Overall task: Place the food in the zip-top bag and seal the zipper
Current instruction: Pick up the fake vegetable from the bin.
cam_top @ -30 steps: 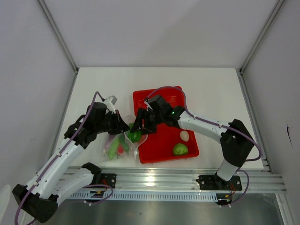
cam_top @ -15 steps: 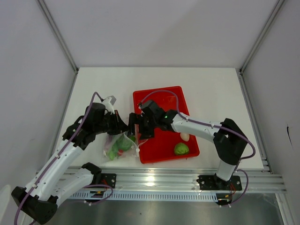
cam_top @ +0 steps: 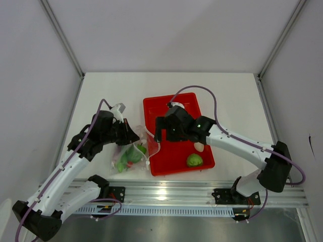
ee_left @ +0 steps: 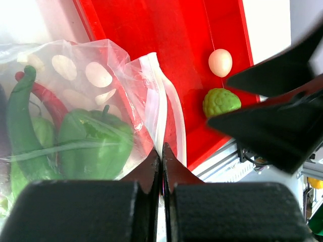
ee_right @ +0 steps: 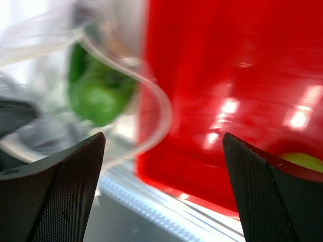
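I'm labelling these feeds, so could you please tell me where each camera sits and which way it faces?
Top view: above and behind the arms, looking down on the table, both arms, red tray and bag.
Left wrist: on the left arm, looking along the shut left gripper pinching the bag's mouth, toward the tray.
Right wrist: on the right arm, looking past the open right gripper at bag and tray edge.
Shared: all show the green pepper in the bag; top and left wrist show the egg.
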You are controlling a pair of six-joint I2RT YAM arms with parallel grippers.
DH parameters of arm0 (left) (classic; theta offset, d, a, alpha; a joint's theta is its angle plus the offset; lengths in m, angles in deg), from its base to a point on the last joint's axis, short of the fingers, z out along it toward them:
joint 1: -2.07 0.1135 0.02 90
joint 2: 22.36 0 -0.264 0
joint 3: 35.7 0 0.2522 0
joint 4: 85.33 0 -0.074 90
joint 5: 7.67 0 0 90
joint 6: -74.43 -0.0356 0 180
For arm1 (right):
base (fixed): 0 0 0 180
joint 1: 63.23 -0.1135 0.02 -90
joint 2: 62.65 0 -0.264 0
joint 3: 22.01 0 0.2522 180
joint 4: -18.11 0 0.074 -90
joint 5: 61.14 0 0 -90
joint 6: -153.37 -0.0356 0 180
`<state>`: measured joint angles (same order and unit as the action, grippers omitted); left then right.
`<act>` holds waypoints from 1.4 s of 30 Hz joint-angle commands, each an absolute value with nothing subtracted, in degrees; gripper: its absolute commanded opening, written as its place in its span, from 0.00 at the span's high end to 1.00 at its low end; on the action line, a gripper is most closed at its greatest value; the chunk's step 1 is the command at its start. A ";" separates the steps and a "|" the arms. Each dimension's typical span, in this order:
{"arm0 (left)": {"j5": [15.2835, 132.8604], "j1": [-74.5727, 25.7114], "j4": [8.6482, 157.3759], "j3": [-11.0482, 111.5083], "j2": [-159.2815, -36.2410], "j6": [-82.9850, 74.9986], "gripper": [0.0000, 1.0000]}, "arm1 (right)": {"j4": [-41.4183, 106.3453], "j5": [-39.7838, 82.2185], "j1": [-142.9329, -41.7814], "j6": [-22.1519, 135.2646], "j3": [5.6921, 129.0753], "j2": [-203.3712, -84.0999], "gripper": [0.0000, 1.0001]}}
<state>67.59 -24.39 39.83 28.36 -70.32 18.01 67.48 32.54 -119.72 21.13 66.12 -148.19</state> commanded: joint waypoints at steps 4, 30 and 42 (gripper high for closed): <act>67.13 -24.47 42.06 28.51 -69.99 18.18 1.00 | 84.94 60.58 -119.84 25.41 69.62 -141.06 0.01; 67.04 -24.47 42.85 27.46 -70.96 17.91 0.99 | 90.85 38.97 -112.54 32.00 59.87 -147.46 0.10; 67.22 -24.47 43.03 26.66 -70.96 17.47 0.99 | 88.47 35.98 -114.30 29.71 55.38 -151.33 0.07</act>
<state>67.57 -24.39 41.12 27.10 -71.11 17.92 89.32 36.93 -113.97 31.36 56.02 -150.44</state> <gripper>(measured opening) 0.005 0.926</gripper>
